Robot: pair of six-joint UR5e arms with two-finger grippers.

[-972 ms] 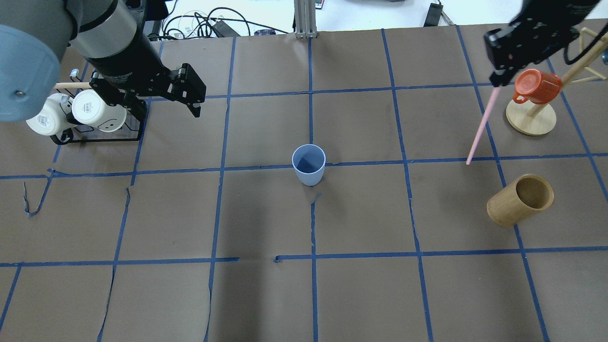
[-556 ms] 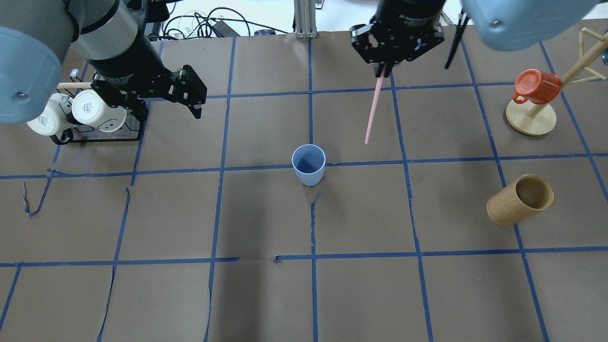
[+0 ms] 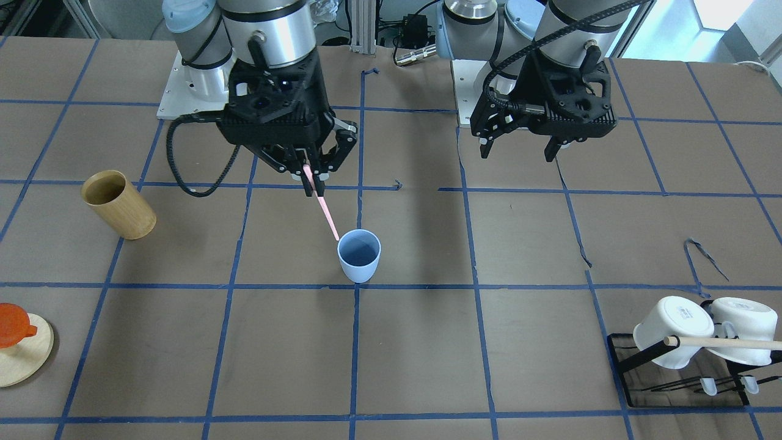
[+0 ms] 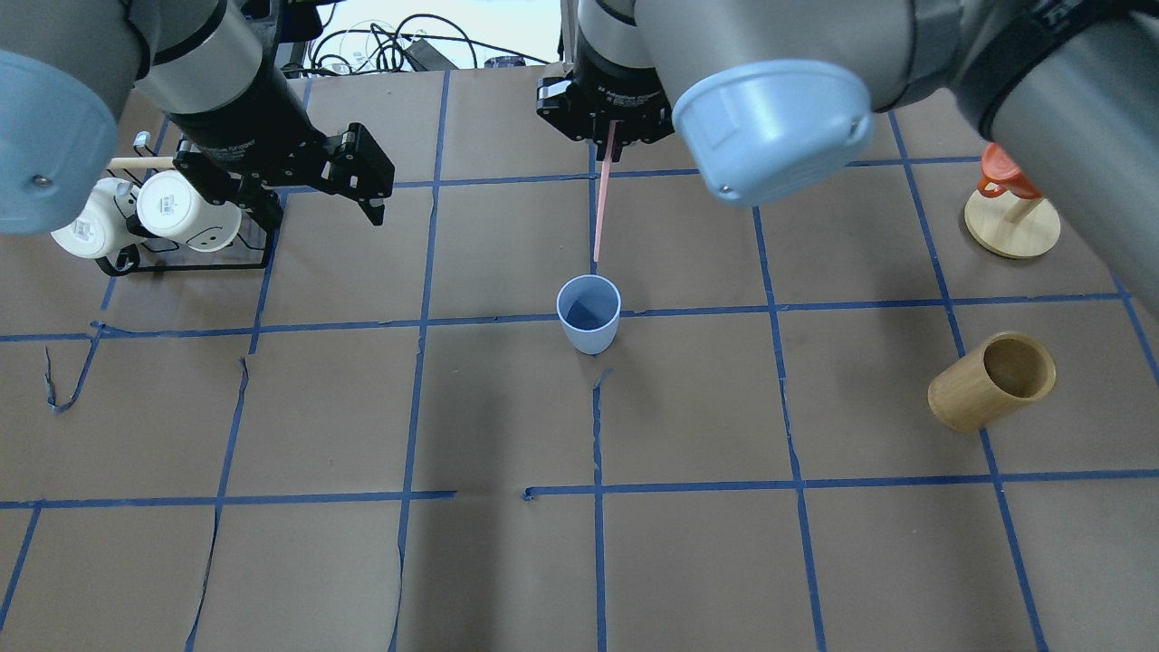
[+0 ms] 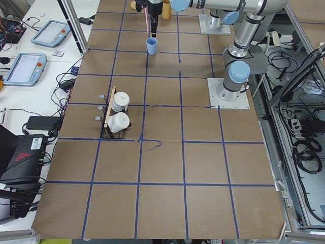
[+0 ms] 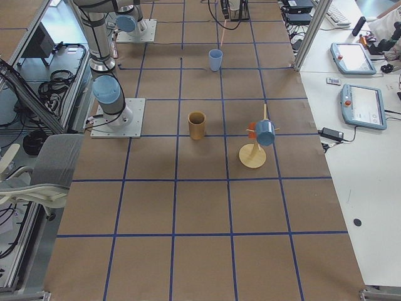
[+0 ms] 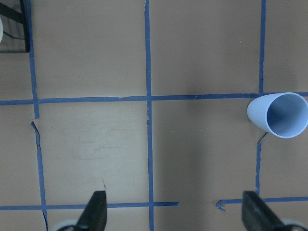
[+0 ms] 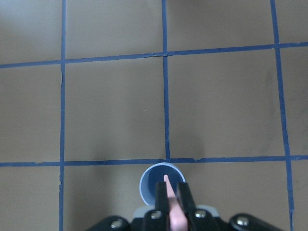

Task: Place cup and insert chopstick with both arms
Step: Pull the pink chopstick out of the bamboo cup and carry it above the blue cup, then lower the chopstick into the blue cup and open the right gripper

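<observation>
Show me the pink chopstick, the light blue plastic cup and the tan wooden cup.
pink chopstick (image 4: pixel 602 195), overhead view, middle of the shaft.
light blue plastic cup (image 4: pixel 589 341), overhead view, outer wall.
tan wooden cup (image 4: pixel 960 398), overhead view, side wall.

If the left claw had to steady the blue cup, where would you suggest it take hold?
Probably the upper wall of the blue cup, approached sideways from the robot's left by the left claw: it stands upright, and the chopstick in the right claw points at its mouth.
</observation>
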